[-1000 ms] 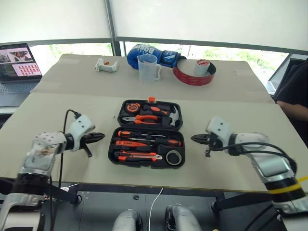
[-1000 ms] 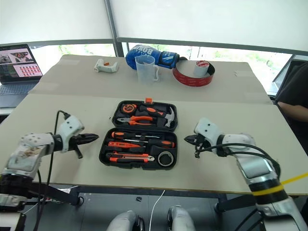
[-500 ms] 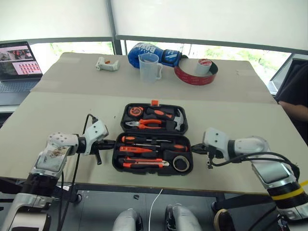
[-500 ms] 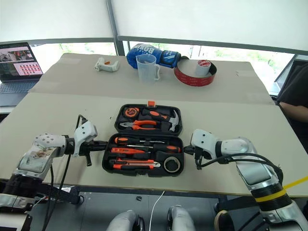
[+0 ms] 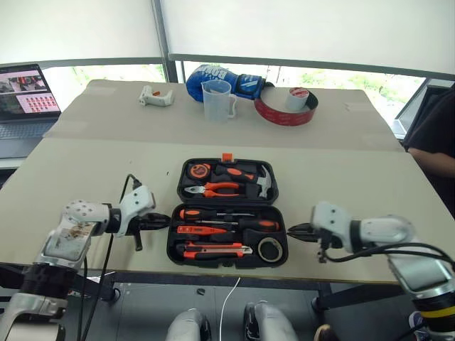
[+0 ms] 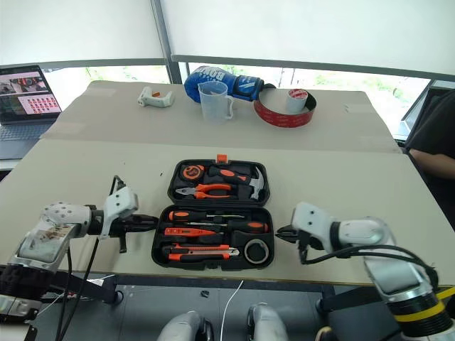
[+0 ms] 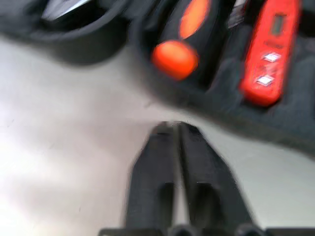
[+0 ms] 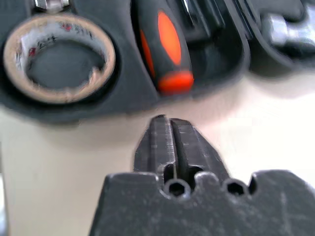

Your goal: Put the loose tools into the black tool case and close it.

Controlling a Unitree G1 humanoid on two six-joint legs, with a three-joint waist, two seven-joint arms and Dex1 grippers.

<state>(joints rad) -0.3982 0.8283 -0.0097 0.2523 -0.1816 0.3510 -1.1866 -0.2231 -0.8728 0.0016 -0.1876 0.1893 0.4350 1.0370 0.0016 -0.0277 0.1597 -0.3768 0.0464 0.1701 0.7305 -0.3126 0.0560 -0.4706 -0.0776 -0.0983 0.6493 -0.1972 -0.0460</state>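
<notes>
The flat black plastic clamshell tool case (image 5: pixel 227 222) lies open mid-table, loose tools slotted inside (packing looks done). Left gripper (image 5: pixel 162 222) and right gripper (image 5: pixel 297 231), fingers together, flank it; closing the lid comes next.

A beige table with a tool case lying open near its front edge

We see a wide beige table (image 5: pixel 92 160) with a seam running across it behind the case. The black tool case (image 5: pixel 227 213) lies flat and open on the front part, its lid half toward the far side, tools seated in both halves. Along the far edge we find a small white clip-like object (image 5: pixel 156 96), a clear measuring jug (image 5: pixel 217 99), a blue boxing glove (image 5: pixel 226 78) just behind the jug, and a big red tape roll (image 5: pixel 288 108) beside the glove. On the far left we see an open laptop (image 5: pixel 27 96); whether it rests on this table we cannot tell.
</notes>
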